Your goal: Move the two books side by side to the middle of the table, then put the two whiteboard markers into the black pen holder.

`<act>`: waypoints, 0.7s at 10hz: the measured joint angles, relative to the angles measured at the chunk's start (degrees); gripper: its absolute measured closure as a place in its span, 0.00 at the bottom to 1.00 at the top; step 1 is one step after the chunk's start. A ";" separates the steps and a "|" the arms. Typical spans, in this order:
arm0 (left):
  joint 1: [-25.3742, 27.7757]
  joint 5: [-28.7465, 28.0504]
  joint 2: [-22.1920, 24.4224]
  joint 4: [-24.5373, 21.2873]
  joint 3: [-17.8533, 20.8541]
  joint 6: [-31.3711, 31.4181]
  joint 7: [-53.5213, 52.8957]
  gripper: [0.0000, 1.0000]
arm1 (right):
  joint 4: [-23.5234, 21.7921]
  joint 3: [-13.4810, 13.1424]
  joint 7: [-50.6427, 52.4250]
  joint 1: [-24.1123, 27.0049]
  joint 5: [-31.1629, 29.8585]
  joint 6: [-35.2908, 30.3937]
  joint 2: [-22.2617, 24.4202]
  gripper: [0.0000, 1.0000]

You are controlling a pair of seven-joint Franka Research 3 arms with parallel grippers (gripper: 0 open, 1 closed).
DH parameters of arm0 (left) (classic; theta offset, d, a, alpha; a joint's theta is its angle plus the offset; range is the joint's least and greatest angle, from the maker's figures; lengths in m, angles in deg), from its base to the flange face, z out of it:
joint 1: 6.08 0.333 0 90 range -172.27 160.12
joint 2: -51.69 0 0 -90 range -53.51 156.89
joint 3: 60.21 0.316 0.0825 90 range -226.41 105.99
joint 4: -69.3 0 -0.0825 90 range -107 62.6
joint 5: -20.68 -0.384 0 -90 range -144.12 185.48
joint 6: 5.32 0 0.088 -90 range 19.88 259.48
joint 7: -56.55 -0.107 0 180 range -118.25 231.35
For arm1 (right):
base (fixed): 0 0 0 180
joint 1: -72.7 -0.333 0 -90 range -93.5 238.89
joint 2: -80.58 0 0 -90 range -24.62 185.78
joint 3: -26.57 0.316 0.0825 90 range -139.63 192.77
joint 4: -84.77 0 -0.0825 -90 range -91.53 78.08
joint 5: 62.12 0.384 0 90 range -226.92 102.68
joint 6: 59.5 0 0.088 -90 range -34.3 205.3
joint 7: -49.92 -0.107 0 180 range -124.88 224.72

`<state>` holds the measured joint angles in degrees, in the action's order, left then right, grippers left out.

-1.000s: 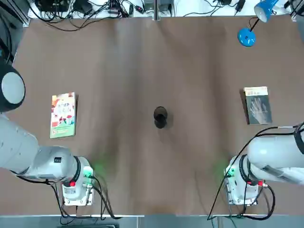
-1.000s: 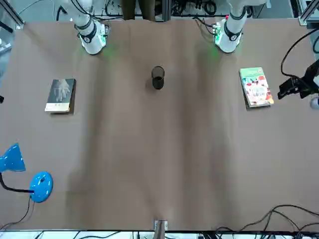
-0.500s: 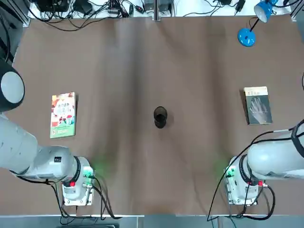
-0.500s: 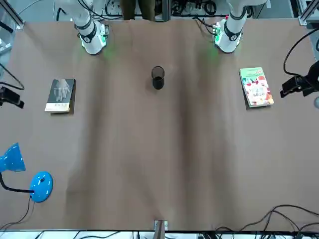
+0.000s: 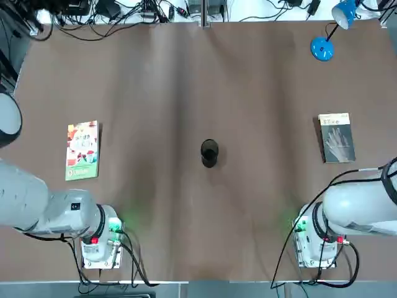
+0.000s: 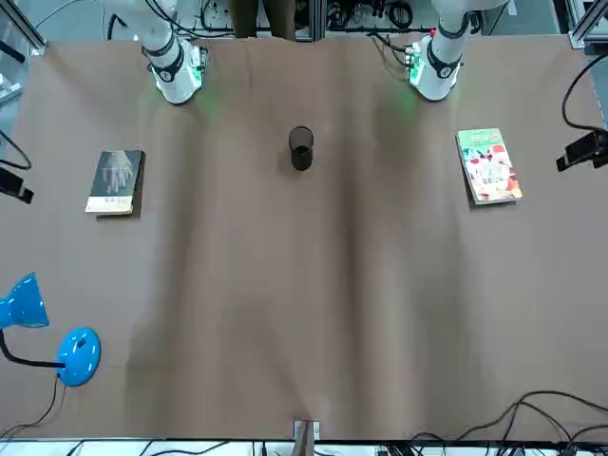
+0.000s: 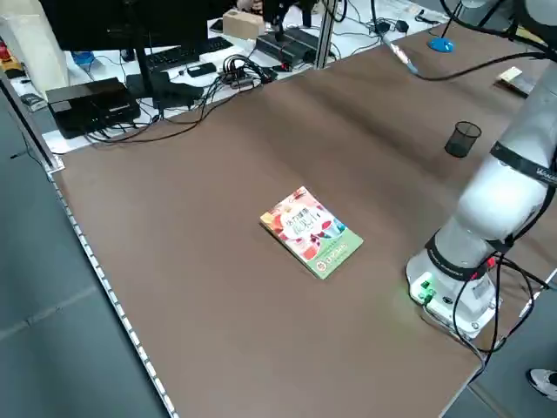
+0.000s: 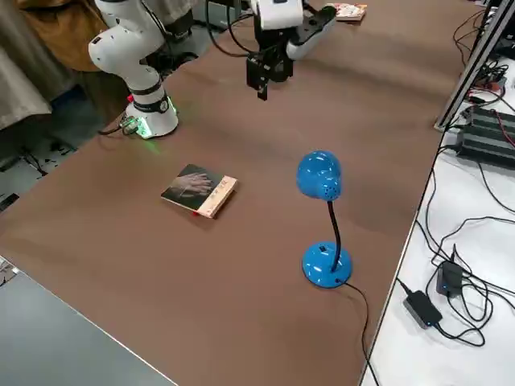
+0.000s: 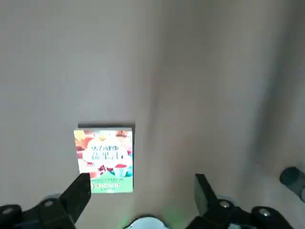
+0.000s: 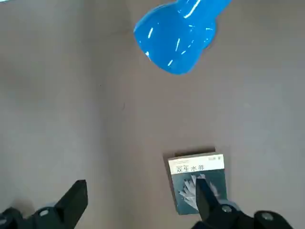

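The colourful book (image 5: 82,150) lies flat at the table's (image 5: 186,74) left side, and the dark grey-olive book (image 5: 337,138) lies at its right side. The black pen holder (image 5: 209,153) stands upright at the middle. My left gripper (image 9: 141,183) hangs open high above the colourful book (image 9: 105,160), holding nothing. At the table's right side, my right gripper (image 10: 140,188) is open and empty too, high over the dark book (image 10: 198,183). The two whiteboard markers are out of view.
A blue desk lamp (image 8: 322,177) stands at the far right corner, its round base (image 5: 321,48) on the table and its head (image 10: 176,33) below my right gripper's height. Cables and boxes (image 7: 96,100) crowd the far edge. Both arm bases (image 5: 99,242) sit at the near edge.
Both arms have moved: the left gripper slid toward the table's left edge, and the right gripper came into the front view at the picture's left side.
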<state>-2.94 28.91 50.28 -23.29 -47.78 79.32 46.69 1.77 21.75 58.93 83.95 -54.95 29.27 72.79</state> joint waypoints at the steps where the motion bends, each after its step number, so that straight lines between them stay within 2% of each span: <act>1: 0.22 2.48 0.46 -3.44 4.31 0.43 -5.27 0.04 | -0.62 -0.14 5.37 2.88 2.15 -0.20 -0.26 0.00; 4: 0.63 11.27 0.14 -13.82 17.41 4.83 -26.05 0.03 | -2.40 -0.37 24.59 11.46 8.55 -2.48 -2.67 0.00; 5: 0.73 14.29 -1.36 -16.78 21.06 6.30 -33.89 0.03 | -2.58 -0.41 31.47 14.42 11.18 -4.90 -4.34 0.00; 7: 1.16 20.33 -8.32 -18.89 25.30 7.65 -48.87 0.01 | -3.35 -0.44 46.10 20.82 16.86 -9.05 -9.69 0.00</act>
<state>-1.78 49.24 41.96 -42.18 -22.48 86.97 -2.18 -1.58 21.31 105.03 104.76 -38.09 20.23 63.10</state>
